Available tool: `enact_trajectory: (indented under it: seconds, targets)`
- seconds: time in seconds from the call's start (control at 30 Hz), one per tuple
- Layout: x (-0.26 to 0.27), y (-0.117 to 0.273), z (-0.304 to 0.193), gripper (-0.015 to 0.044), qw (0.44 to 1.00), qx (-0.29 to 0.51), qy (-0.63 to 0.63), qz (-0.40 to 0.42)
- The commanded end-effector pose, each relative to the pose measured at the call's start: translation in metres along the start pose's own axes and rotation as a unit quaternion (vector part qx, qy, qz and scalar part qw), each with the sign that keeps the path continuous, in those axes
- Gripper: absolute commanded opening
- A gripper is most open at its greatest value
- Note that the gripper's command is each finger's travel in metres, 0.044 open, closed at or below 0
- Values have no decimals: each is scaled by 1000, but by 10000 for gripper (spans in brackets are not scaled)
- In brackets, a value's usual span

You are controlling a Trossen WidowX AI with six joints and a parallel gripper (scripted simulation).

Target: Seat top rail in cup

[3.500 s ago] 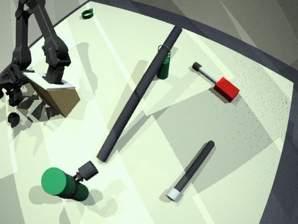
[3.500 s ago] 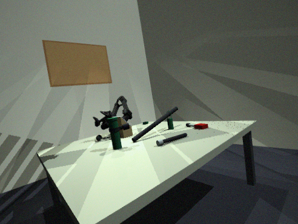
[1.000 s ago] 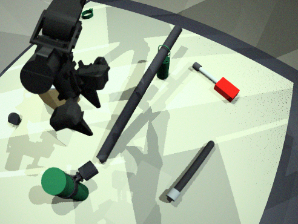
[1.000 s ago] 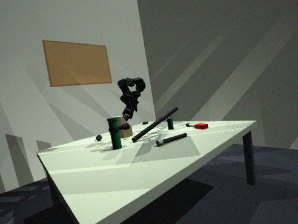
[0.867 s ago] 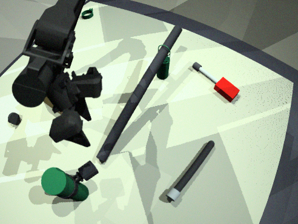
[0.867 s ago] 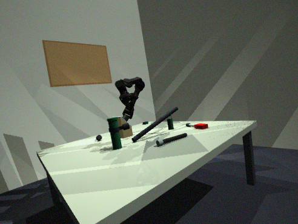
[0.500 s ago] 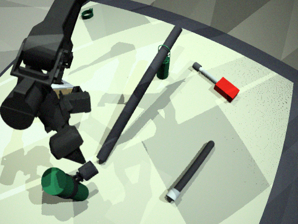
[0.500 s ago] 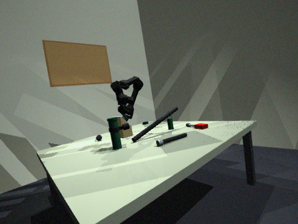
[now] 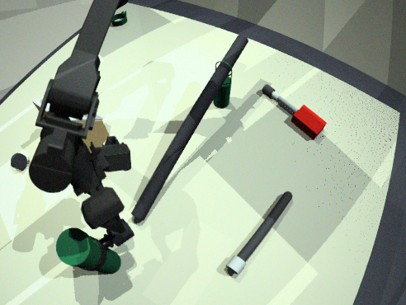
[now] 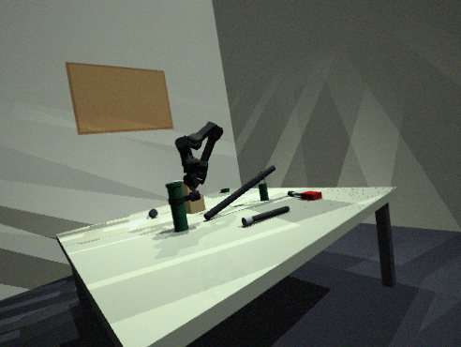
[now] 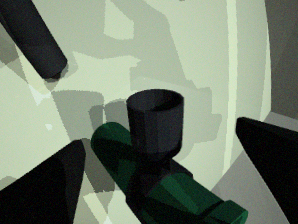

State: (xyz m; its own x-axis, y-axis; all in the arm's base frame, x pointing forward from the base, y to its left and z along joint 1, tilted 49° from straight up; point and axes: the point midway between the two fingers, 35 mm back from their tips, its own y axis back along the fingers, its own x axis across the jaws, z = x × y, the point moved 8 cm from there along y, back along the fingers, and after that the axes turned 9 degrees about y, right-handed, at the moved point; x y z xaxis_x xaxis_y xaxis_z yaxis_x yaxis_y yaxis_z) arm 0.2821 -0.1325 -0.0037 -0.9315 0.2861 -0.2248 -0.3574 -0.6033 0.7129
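The dark top rail [image 9: 186, 133] [image 10: 239, 193] [image 11: 37, 40] slants through the loop cap on the small green post [image 9: 222, 95] [image 10: 263, 191]. Its lower end is near the table, apart from the rail-end cup. The black rail-end cup [image 9: 123, 234] [image 10: 194, 196] [image 11: 156, 125] hangs on the brace band [image 9: 102, 255] [image 11: 159, 175], high on the big green post [image 9: 111, 261] [image 10: 179, 218] [image 11: 117, 150]; its mouth faces the wrist camera. My gripper [image 9: 115, 181] [image 10: 196, 182] [image 11: 161, 136] is open and empty above the cup, which shows between the fingertips in the wrist view. Finger contact with it cannot be told.
A wooden block [image 9: 96, 132] [image 10: 196, 205] stands behind the gripper. A short dark rod [image 9: 264, 227] [image 10: 271, 214] with a white end lies right of the rail. A red-headed tool [image 9: 309, 121] [image 10: 311, 195], a green ring [image 9: 118, 17] and a dark round piece [image 9: 19, 161] [image 10: 153, 213] lie farther out.
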Motion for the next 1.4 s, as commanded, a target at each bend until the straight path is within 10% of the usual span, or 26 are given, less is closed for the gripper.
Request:
enact_trajectory:
  seconds: [0.0, 1.37]
  targets:
    - [2, -4, 0, 440, 1000, -1, -1, -2]
    - [2, -70, 2, 440, 1000, -3, -1, -2]
